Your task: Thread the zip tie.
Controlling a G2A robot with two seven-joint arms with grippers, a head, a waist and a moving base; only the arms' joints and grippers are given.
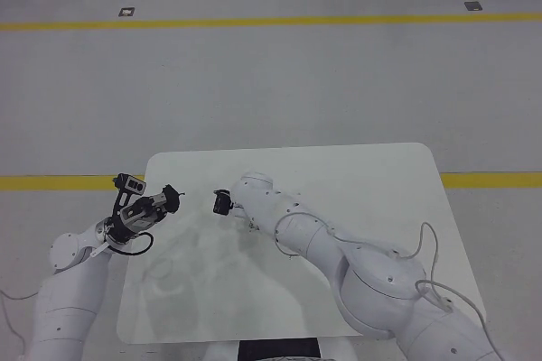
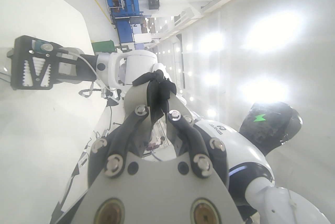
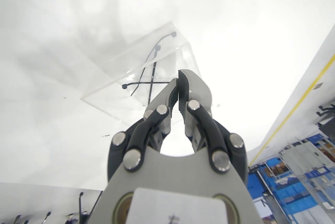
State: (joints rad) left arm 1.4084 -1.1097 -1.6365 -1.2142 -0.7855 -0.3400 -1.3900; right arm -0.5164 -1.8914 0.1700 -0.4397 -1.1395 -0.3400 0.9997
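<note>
Above the tabletop (image 1: 361,180), the left pincer points sideways and the right pincer points down at the tray. The right is pinched shut. The left clamps a black bundle (image 2: 158,99). Zip ties (image 3: 146,70) lie crossed in a clear tray (image 3: 117,65).

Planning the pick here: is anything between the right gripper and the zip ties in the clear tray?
No separate object shows between them. The right gripper, shut, points at the zip ties lying in the clear tray. Only the tray's own transparent wall may lie in the path; its height cannot be told.
</note>
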